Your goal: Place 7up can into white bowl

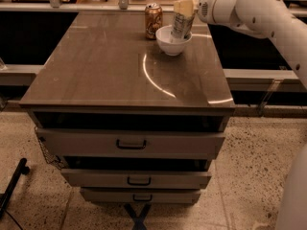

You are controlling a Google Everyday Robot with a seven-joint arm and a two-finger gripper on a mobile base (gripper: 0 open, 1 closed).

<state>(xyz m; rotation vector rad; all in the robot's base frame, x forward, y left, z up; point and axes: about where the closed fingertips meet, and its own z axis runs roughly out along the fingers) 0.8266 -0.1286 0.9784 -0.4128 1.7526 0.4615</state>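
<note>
The white bowl (169,46) stands at the far right of the brown table top. The 7up can (181,27), silvery with greenish markings, stands tilted with its bottom inside the bowl, leaning to the right. My gripper (184,7) comes in from the right on the white arm and is opening around the can's top end. The can's top is hidden by the cream fingers (180,6).
An orange-brown can (153,20) stands upright just left of the bowl, nearly touching it. The table (120,75) is a drawer cabinet with three handled drawers. A counter with clutter runs along the back. My white arm (268,18) crosses the upper right.
</note>
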